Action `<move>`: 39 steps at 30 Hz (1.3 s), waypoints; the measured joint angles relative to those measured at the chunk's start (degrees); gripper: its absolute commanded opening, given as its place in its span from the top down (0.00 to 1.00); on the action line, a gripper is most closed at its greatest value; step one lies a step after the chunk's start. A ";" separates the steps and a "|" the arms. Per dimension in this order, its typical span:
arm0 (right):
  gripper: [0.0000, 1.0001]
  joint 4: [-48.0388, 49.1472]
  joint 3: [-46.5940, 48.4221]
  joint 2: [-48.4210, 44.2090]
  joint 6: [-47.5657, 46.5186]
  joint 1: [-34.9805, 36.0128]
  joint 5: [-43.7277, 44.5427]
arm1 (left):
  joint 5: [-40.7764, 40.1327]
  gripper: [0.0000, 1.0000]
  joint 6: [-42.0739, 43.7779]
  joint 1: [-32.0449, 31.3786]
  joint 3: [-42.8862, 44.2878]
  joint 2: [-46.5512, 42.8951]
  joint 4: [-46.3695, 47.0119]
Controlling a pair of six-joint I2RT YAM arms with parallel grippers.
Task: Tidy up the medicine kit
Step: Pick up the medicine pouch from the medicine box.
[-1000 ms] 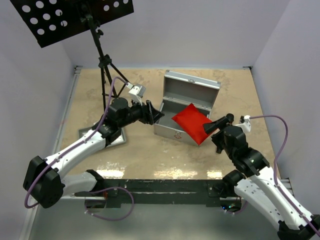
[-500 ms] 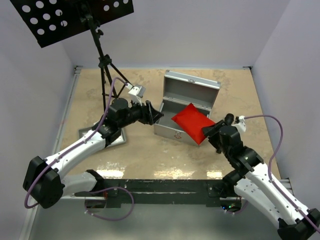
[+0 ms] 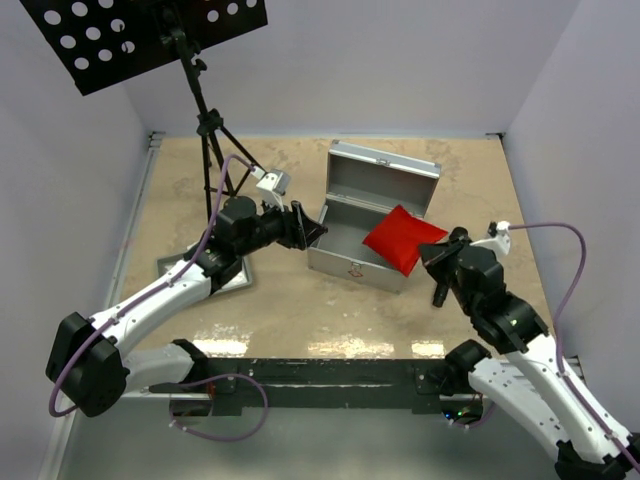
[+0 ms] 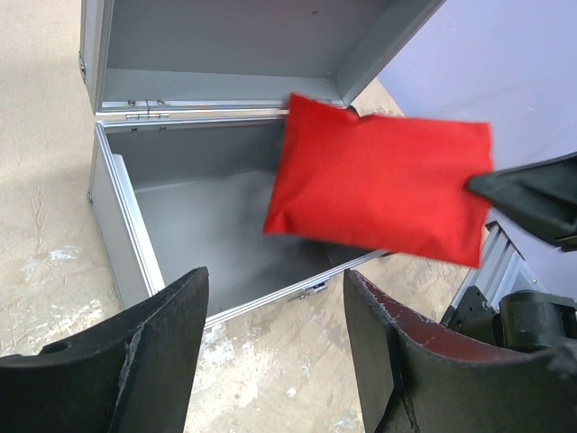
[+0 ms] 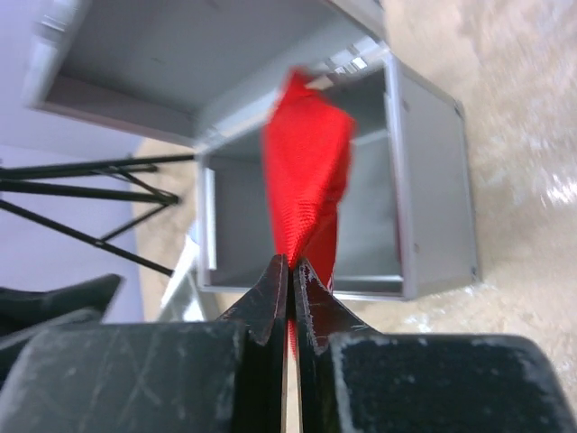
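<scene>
The silver-grey metal case (image 3: pixel 345 255) of the medicine kit stands open mid-table, lid up, its inside bare grey (image 4: pixel 207 234). The red pouch (image 3: pixel 403 238) hangs tilted over the case's right end. My right gripper (image 3: pixel 430 257) is shut on the pouch's near corner; in the right wrist view its jaws (image 5: pixel 291 267) pinch the red fabric (image 5: pixel 306 171). At the case's left end my left gripper (image 3: pixel 316 230) stays open with nothing between its fingers (image 4: pixel 275 298). From the left wrist view the pouch (image 4: pixel 379 194) floats above the case's far rim.
A black tripod stand (image 3: pixel 210 130) with a perforated plate (image 3: pixel 140 35) rises at the back left; its legs (image 5: pixel 81 171) show beyond the case. A flat grey tray (image 3: pixel 172 266) lies under my left arm. Walls close in on three sides.
My right gripper has shut on the red pouch's corner and lifted it higher above the case's right end. The left arm has not moved.
</scene>
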 measured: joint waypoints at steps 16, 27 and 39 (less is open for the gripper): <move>1.00 -6.49 29.97 18.82 -18.18 0.00 2.64 | -0.52 0.02 1.46 -2.73 -1.99 -3.30 3.65; 1.00 -9.05 31.32 20.22 -20.85 0.00 -4.04 | -7.65 0.00 22.40 -15.89 -17.49 -9.16 24.87; 1.00 -7.65 31.50 21.55 -20.87 0.00 -11.30 | -13.64 0.00 48.37 -27.91 -17.00 -1.29 40.61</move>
